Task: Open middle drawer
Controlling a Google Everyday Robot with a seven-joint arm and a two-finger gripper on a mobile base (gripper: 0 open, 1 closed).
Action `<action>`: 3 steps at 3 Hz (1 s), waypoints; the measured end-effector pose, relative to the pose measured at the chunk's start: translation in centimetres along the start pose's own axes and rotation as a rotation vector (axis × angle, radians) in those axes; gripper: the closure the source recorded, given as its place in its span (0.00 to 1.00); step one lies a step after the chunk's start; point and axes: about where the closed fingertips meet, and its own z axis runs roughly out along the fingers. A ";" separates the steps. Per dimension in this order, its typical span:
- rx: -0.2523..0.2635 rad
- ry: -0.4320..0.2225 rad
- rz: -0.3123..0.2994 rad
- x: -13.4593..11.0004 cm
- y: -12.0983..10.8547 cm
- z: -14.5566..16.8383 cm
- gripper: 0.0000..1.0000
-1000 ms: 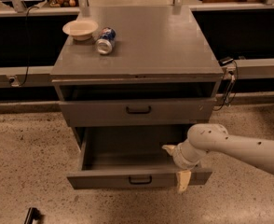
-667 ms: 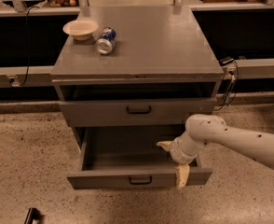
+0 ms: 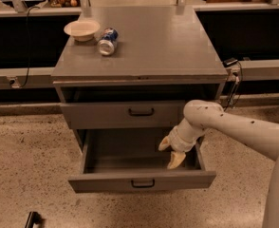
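Middle drawer [image 3: 101,182]: pulled well out, position unchanged. Hand [image 3: 168,156]: fingers spread, holding nothing, shifted off the front panel to above the drawer's right interior. Opening judged essentially complete.

Bowl [image 3: 82,30] sits near the worktop's [image 3: 168,42] rear-left corner; can [image 3: 107,41] lies just right of it; below the front edge, the middle drawer [image 3: 142,182] stands pulled out; end effector [image 3: 171,153] inside its right half.
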 end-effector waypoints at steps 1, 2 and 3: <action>0.063 0.027 0.068 1.4 -1.6 -0.2 0.66; 0.148 0.096 0.131 4.1 -1.7 1.0 0.87; 0.241 0.131 0.175 7.1 -2.1 2.2 1.00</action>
